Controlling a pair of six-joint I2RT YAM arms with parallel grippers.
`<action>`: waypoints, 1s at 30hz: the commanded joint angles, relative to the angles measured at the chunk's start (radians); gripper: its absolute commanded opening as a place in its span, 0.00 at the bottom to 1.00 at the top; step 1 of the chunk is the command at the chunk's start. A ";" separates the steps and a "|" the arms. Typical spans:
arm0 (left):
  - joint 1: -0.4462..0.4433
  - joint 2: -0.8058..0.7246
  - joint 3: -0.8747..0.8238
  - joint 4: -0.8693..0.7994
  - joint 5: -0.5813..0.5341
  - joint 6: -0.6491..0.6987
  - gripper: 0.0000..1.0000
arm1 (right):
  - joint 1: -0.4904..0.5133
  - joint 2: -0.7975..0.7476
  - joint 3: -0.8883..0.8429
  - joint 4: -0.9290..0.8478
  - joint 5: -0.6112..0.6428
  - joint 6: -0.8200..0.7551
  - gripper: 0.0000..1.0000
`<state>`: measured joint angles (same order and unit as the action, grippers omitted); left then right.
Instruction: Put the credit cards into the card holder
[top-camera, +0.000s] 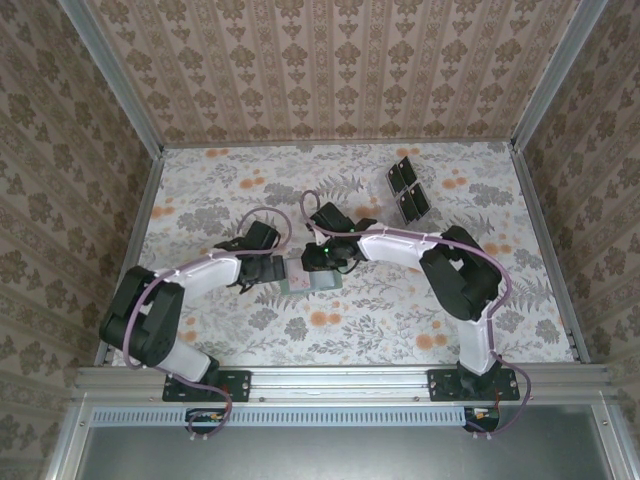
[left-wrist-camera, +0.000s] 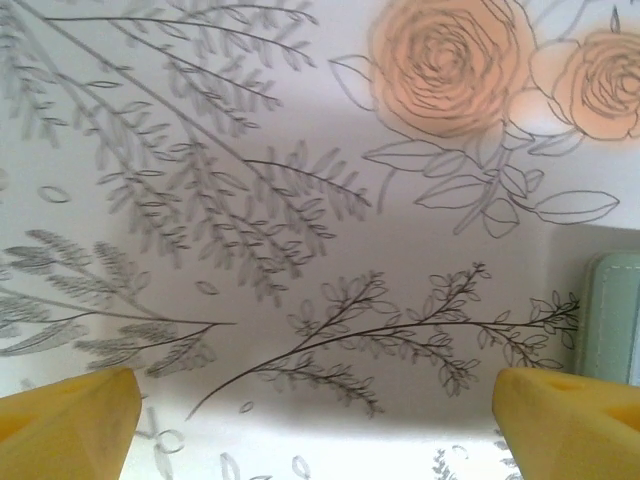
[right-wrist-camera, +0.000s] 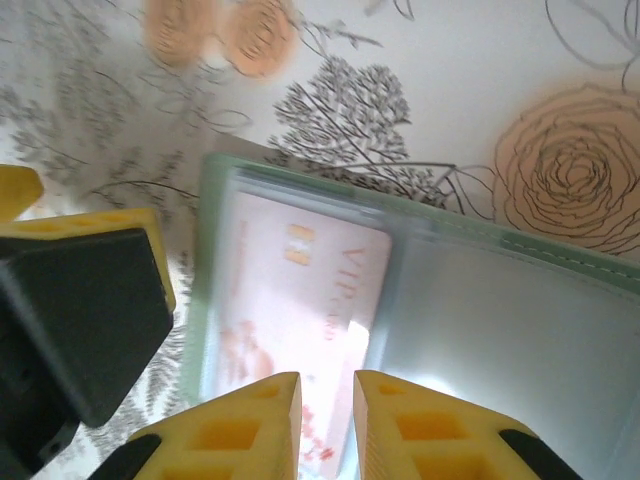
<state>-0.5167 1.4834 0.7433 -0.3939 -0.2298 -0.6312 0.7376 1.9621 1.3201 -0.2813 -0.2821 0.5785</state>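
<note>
The green card holder (right-wrist-camera: 520, 330) lies open and flat on the flowered table, and from above it shows as a small case (top-camera: 314, 282) between the two arms. A pale pink credit card (right-wrist-camera: 300, 290) lies in its left pocket. My right gripper (right-wrist-camera: 327, 385) hangs just over the near end of that card, its yellow fingers a narrow gap apart and the card visible through the gap. My left gripper (left-wrist-camera: 315, 425) stands wide open over bare table, with the holder's left edge (left-wrist-camera: 618, 320) just beyond its right finger. From above, the left gripper (top-camera: 272, 268) and the right gripper (top-camera: 320, 262) sit at opposite sides of the holder.
A clear rack with dark square panels (top-camera: 408, 190) stands at the back right of the table. Patterned walls close the table on three sides. One finger of the left gripper (right-wrist-camera: 80, 320) sits close beside the holder's left edge.
</note>
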 joint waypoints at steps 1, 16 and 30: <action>0.037 -0.071 -0.027 -0.010 0.022 0.004 1.00 | 0.003 -0.034 -0.006 -0.022 0.026 -0.005 0.21; 0.055 -0.092 -0.047 -0.006 0.039 0.010 1.00 | 0.014 0.051 0.008 0.010 0.006 0.024 0.19; 0.055 -0.089 -0.055 0.009 0.052 0.012 1.00 | 0.049 0.086 0.059 -0.003 -0.011 0.032 0.21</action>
<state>-0.4637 1.3975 0.6998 -0.3889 -0.1867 -0.6312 0.7769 2.0312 1.3441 -0.2722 -0.2768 0.6022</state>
